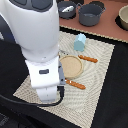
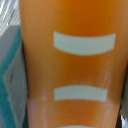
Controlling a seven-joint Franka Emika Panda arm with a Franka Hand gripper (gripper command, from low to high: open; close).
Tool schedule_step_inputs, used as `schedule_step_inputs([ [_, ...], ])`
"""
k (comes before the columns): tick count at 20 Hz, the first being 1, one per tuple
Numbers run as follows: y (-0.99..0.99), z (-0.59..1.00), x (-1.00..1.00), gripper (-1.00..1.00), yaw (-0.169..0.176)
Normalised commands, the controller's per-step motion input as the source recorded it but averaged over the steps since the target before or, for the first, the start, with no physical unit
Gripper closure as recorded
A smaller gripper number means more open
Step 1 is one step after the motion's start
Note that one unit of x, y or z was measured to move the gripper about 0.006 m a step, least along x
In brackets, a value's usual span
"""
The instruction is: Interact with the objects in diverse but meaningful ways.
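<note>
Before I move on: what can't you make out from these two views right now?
- Gripper: hidden in the exterior view behind the arm's own white body; open or shut cannot be told.
- Wrist view: filled by a blurred orange surface with pale stripes; its full shape is cut off by the edges.
- Pale blue carton-shaped block: too small for detail.
- Bowl: cut off at the exterior view's right edge.

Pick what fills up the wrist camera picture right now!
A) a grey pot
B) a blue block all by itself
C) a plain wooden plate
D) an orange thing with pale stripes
D: the wrist view is almost wholly taken up by the orange loaf with pale stripes across it; only a bit of blue and grey shows at one edge.
</note>
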Motion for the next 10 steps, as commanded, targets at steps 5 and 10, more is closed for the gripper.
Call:
schedule_step_inputs([
  [5,0.28,0.13,-0.57,1.00,0.000],
  [10,0.25,0.12,-0.58,1.00,0.000],
])
